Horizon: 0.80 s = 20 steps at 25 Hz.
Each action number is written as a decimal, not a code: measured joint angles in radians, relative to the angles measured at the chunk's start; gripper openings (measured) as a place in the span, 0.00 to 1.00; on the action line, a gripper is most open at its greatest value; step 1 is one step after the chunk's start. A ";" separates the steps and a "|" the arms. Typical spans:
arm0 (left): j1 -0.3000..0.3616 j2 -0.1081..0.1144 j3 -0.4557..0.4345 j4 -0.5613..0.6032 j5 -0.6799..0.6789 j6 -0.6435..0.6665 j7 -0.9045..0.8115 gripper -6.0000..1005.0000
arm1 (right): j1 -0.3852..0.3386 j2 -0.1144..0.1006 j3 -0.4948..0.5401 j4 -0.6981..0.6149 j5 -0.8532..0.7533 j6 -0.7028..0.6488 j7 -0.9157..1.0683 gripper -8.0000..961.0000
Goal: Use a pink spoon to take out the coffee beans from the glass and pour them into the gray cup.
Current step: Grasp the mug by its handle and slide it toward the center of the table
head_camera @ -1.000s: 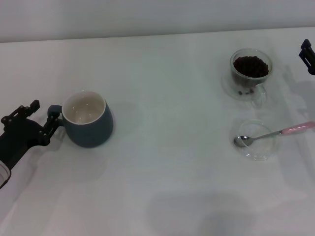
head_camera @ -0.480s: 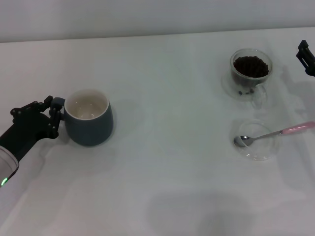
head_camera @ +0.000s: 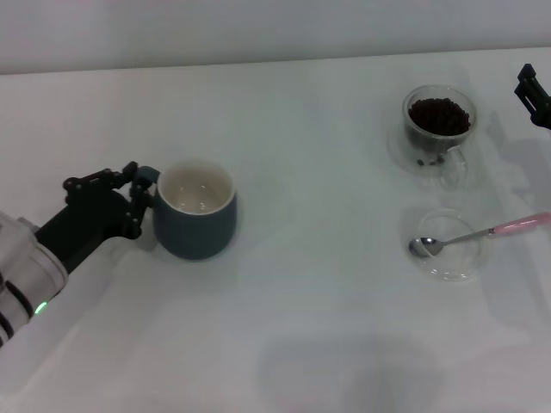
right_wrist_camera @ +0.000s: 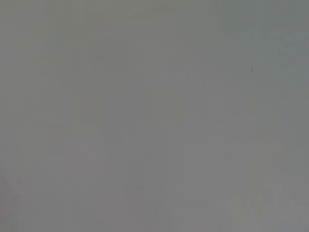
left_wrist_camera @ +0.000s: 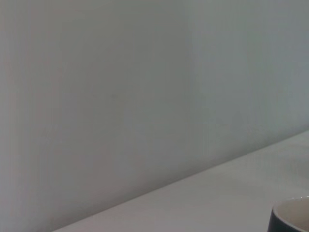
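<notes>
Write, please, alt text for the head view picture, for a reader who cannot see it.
The left end effector grips the handle of the gray cup on a white table. To the right stand the glass of coffee beans and the pink spoon resting in a clear dish; the right end effector is at the edge.

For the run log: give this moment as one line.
left gripper: at gray cup handle | right gripper: table edge | pink spoon: untouched

White table [head_camera: 284, 344], plain pale wall [head_camera: 258, 30] behind, soft light.
</notes>
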 joint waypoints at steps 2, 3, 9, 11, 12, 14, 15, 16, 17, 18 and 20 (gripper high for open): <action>-0.003 -0.002 0.002 -0.011 0.020 0.004 0.000 0.18 | 0.003 0.000 -0.001 0.000 0.000 0.000 0.000 0.89; -0.003 -0.003 0.008 -0.016 0.027 0.005 0.000 0.18 | 0.003 0.000 -0.002 0.000 0.000 0.000 0.000 0.89; -0.005 -0.005 0.068 -0.053 0.037 0.030 0.000 0.17 | 0.004 -0.002 -0.005 -0.001 0.000 0.000 0.000 0.89; -0.006 -0.007 0.090 -0.059 0.036 0.031 0.000 0.17 | 0.005 -0.002 -0.006 -0.001 0.000 0.000 0.000 0.89; -0.006 -0.007 0.100 -0.064 0.035 0.031 0.000 0.17 | 0.005 -0.002 -0.006 -0.001 0.000 0.000 0.000 0.89; -0.003 -0.009 0.119 -0.075 0.035 0.032 0.000 0.17 | 0.006 -0.001 -0.007 0.000 0.000 0.000 0.000 0.89; -0.001 -0.010 0.126 -0.081 0.035 0.033 0.000 0.17 | 0.006 -0.001 -0.007 0.000 0.000 0.000 0.000 0.89; 0.001 -0.011 0.130 -0.086 0.035 0.035 0.000 0.16 | 0.006 -0.001 -0.007 0.000 0.000 0.000 0.000 0.89; 0.003 -0.012 0.131 -0.088 0.035 0.037 0.000 0.16 | 0.006 0.000 -0.008 0.000 0.000 0.001 0.000 0.89; 0.004 -0.012 0.131 -0.090 0.034 0.038 0.000 0.16 | 0.005 0.000 -0.008 0.000 0.000 0.002 0.000 0.89; 0.008 -0.013 0.131 -0.091 0.032 0.040 0.000 0.16 | 0.003 0.000 -0.009 0.000 0.000 0.007 0.000 0.89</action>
